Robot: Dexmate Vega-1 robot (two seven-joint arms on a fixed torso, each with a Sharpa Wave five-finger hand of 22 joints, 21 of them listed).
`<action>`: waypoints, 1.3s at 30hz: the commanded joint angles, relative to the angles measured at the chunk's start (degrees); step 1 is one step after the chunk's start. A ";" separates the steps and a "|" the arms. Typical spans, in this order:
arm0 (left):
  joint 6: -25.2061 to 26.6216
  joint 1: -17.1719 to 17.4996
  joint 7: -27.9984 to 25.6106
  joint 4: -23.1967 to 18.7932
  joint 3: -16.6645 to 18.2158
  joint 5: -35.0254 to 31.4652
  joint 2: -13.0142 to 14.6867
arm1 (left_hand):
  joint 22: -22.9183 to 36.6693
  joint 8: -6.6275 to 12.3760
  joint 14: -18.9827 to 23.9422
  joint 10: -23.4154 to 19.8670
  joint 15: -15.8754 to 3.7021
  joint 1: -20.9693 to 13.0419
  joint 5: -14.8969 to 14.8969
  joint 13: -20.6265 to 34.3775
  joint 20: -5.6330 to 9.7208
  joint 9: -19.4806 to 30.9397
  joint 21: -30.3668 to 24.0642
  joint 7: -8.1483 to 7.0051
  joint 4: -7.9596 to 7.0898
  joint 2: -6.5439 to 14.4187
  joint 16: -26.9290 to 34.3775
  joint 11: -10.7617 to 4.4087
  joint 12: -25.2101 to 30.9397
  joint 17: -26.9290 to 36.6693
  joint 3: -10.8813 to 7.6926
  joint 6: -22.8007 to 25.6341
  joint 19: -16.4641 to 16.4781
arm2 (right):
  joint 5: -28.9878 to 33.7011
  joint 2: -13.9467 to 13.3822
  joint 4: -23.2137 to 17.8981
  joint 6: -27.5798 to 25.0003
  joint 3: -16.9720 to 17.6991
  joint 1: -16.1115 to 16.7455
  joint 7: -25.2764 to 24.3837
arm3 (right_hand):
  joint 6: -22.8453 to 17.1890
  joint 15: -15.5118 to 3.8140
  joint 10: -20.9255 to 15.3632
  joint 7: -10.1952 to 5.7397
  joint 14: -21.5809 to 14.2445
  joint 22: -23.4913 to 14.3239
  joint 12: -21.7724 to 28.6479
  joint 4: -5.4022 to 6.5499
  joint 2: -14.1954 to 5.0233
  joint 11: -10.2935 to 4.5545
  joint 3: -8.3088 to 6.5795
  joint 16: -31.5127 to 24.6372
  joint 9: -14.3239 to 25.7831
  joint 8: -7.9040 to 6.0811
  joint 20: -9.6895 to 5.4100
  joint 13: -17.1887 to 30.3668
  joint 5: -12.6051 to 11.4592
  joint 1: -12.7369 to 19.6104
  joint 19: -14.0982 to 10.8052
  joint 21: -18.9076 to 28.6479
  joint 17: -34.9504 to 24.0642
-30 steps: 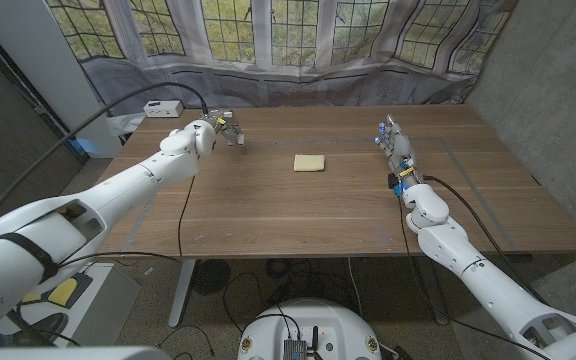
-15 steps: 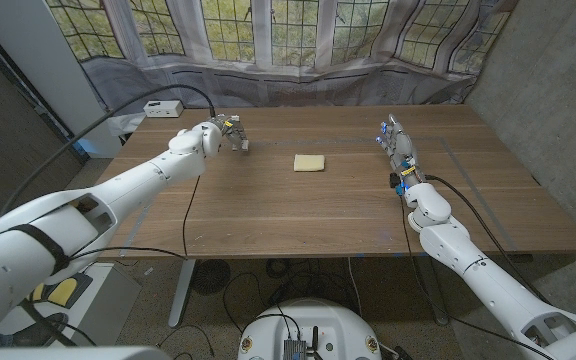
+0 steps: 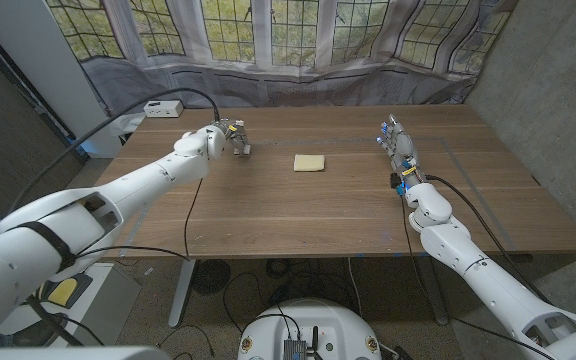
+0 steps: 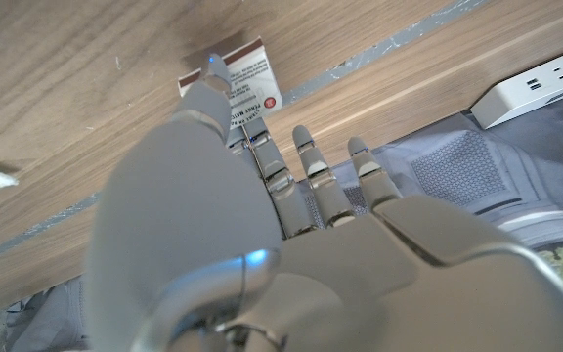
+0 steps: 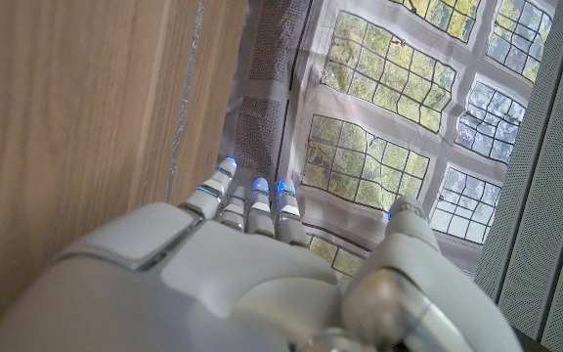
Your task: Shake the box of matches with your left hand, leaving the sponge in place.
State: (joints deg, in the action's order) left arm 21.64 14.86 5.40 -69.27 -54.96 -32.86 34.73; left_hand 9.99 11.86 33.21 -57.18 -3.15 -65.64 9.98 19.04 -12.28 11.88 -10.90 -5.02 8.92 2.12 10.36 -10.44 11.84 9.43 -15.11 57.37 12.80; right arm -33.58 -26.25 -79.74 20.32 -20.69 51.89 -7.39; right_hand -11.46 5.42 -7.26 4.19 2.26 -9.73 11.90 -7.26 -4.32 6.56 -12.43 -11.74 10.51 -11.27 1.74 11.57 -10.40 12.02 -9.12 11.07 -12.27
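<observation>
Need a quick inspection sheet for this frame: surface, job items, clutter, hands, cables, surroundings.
Surface: wooden table, bare wood with faint tape lines.
Job's things: box of matches in the left hand's fingers at the table's far left; sponge lying flat mid-table, apart from both hands.
Clutter: white power strip at the far left corner.
Hands: left hand pinches the matchbox; right hand holds nothing, fingers extended, over the table's right side.
Cables: black cable trailing from the left arm over the table's front edge.
Surroundings: leaded windows with a grey cloth below, behind the table.
</observation>
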 commanded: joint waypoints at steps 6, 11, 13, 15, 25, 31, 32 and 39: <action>0.24 -0.12 -0.52 1.66 -1.37 -0.13 -0.99 | 0.19 0.08 -0.37 -0.01 -1.61 1.52 0.34 0.19 -0.18 0.31 -0.02 0.16 -0.32 2.42 0.13 -0.10 0.06 0.15 -0.12 -0.06 -0.59 | 0.06 -0.04 -0.54 -0.14 -0.03 0.49 -0.43 | -0.16 -0.22 -0.50 0.41 -0.06 -0.23 -0.05 -0.21 -0.27 0.15 0.03 -0.40 0.25 0.08 -0.27 0.19 0.10 -0.15 -0.21 0.18 -0.11; 0.40 0.21 -0.78 1.26 -1.17 0.17 -0.79 | 0.20 0.09 -0.46 0.05 -1.56 1.53 0.35 0.19 -0.17 0.31 -0.04 0.07 -0.31 2.40 0.13 -0.07 0.06 0.14 -0.10 -0.08 -0.62 | 0.18 -0.23 -1.10 -0.16 0.09 0.87 -0.76 | -0.19 -0.13 -0.56 0.35 -0.02 -0.23 -0.03 -0.21 -0.29 0.14 0.03 -0.38 0.25 0.07 -0.27 0.19 0.10 -0.14 -0.20 0.17 -0.11; 0.28 0.23 -0.76 1.37 -1.24 0.25 -0.82 | 0.20 0.08 -0.48 0.07 -1.55 1.53 0.35 0.17 -0.17 0.31 -0.05 0.02 -0.31 2.41 0.13 -0.01 0.06 0.15 -0.10 -0.11 -0.63 | 0.14 -0.31 -1.40 -0.26 0.16 1.10 -0.93 | -0.17 -0.11 -0.56 0.34 -0.03 -0.23 -0.03 -0.21 -0.29 0.11 0.03 -0.39 0.25 0.08 -0.26 0.19 0.10 -0.15 -0.20 0.17 -0.12; 0.20 0.21 -0.69 1.46 -1.37 0.25 -0.87 | 0.20 0.10 -0.48 0.06 -1.52 1.55 0.35 0.17 -0.17 0.31 -0.06 -0.03 -0.32 2.44 0.15 -0.02 0.07 0.15 -0.10 -0.07 -0.64 | 0.16 -0.36 -1.63 -0.32 0.21 1.31 -1.12 | -0.16 -0.12 -0.58 0.35 -0.01 -0.23 -0.02 -0.20 -0.30 0.16 0.03 -0.38 0.25 0.08 -0.28 0.19 0.10 -0.16 -0.19 0.17 -0.12; 0.33 0.29 -0.47 1.27 -1.97 -0.26 -0.83 | 0.20 -0.03 -0.52 0.30 -1.19 1.71 0.36 0.14 -0.16 0.30 -0.11 0.02 -0.38 2.44 0.16 -0.03 0.02 0.14 -0.08 -0.49 -0.69 | 0.18 -0.57 -2.54 -0.43 0.34 2.18 -1.58 | -0.18 -0.15 -0.56 0.38 0.02 -0.23 -0.03 -0.22 -0.27 0.24 0.04 -0.36 0.25 0.07 -0.26 0.19 0.11 -0.14 -0.19 0.16 -0.11; 0.77 0.97 -1.45 0.65 -1.63 -0.32 -0.57 | 0.21 -0.21 -0.63 0.94 -1.06 1.88 0.33 0.25 -0.16 0.31 -0.13 -0.27 -0.41 2.33 0.14 -0.16 -0.11 0.13 -0.01 -1.11 -0.72 | 0.28 -0.80 -3.01 -0.80 0.32 2.32 -1.70 | -0.20 -0.14 -0.58 0.37 -0.01 -0.23 -0.02 -0.20 -0.28 0.24 0.05 -0.38 0.25 0.07 -0.23 0.19 0.11 -0.17 -0.18 0.16 -0.13; 0.83 1.06 -1.58 0.56 -1.59 -0.36 -0.52 | 0.21 -0.19 -0.64 0.93 -1.02 1.92 0.33 0.27 -0.16 0.31 -0.14 -0.31 -0.42 2.31 0.13 -0.17 -0.08 0.13 0.00 -1.06 -0.73 | 0.27 -0.86 -3.06 -0.86 0.30 2.31 -1.62 | -0.17 -0.13 -0.58 0.39 -0.03 -0.23 -0.02 -0.19 -0.28 0.21 0.05 -0.39 0.25 0.08 -0.27 0.19 0.11 -0.18 -0.17 0.15 -0.13; 0.76 1.24 -1.66 0.45 -1.63 -0.54 -0.36 | 0.21 -0.49 -0.79 2.06 -0.78 2.32 0.28 0.51 -0.17 0.32 -0.16 -0.62 -0.51 2.05 0.11 -0.31 -0.26 0.12 0.17 -2.26 -0.84 | 0.32 -0.90 -3.24 -1.20 0.20 2.21 -1.66 | -0.18 -0.07 -0.55 0.35 0.02 -0.23 -0.04 -0.19 -0.26 0.21 0.06 -0.37 0.25 0.08 -0.26 0.19 0.11 -0.19 -0.17 0.15 -0.13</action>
State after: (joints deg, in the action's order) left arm 22.23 15.62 4.13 -68.41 -56.59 -33.09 34.10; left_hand 9.99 11.52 32.83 -55.73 -2.97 -64.02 9.98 19.33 -12.36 11.96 -10.89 -5.63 8.68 3.74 10.36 -10.65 11.65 9.48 -14.87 55.51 12.31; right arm -33.36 -26.96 -82.44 19.66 -20.43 53.97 -8.90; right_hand -11.46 5.42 -7.26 4.19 2.26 -9.73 11.90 -7.26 -4.32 6.56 -12.43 -11.74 10.51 -11.27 1.74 11.57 -10.40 12.02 -9.12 11.07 -12.27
